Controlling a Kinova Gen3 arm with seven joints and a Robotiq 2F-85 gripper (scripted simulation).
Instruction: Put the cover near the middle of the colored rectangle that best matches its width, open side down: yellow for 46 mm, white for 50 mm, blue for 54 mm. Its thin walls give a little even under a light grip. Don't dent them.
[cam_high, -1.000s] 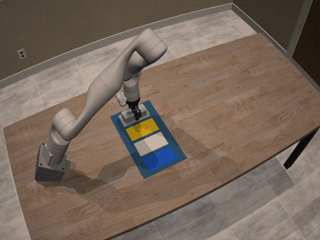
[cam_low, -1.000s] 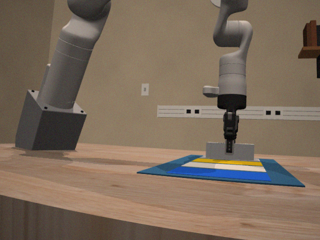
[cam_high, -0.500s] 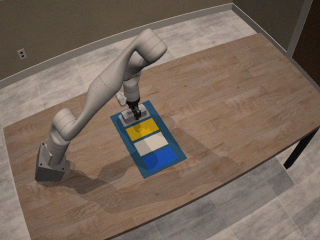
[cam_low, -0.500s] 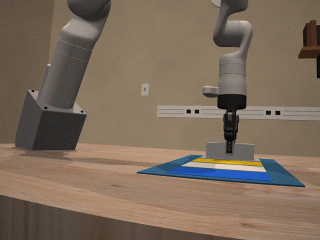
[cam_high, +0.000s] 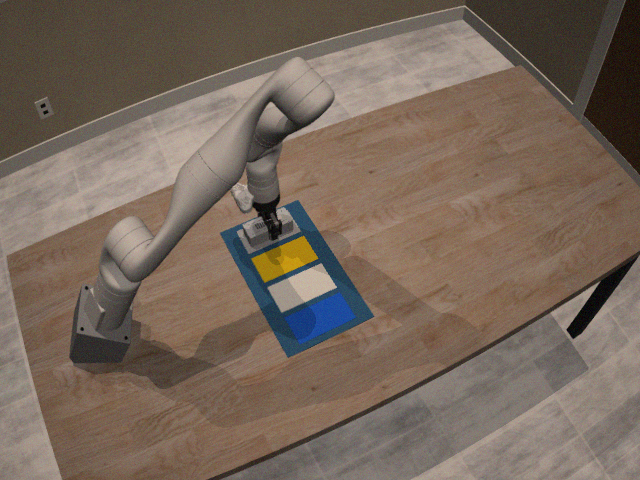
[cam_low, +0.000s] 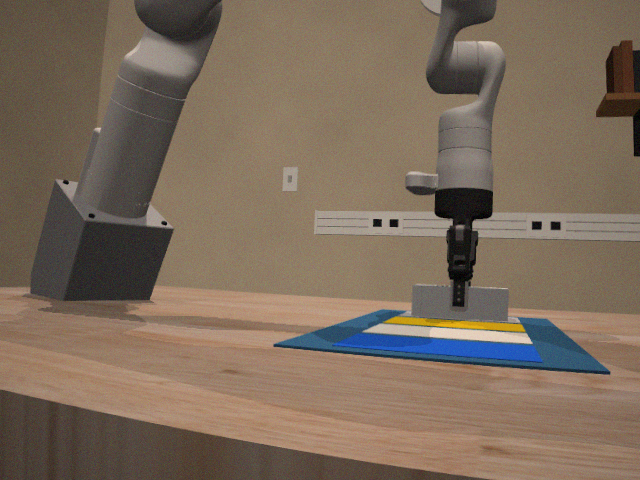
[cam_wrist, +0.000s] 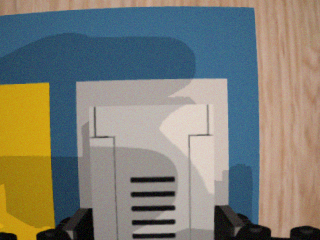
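Claw (cam_wrist: 152, 227) half-closed, straddling the grey cover (cam_wrist: 150, 165) w/ pads near its side walls but prob not gripping yet; cover sits on the grey pad (cam_wrist: 210, 95) at mat end beside yellow rectangle (cam_high: 284, 256), so close gently, stop at first contact, lift straight up.

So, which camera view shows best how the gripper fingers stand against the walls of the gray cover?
The wrist view: both fingers flank the cover at its side walls. The exterior view shows the gripper edge-on, one finger only. The top view shows it small, hiding the contact.
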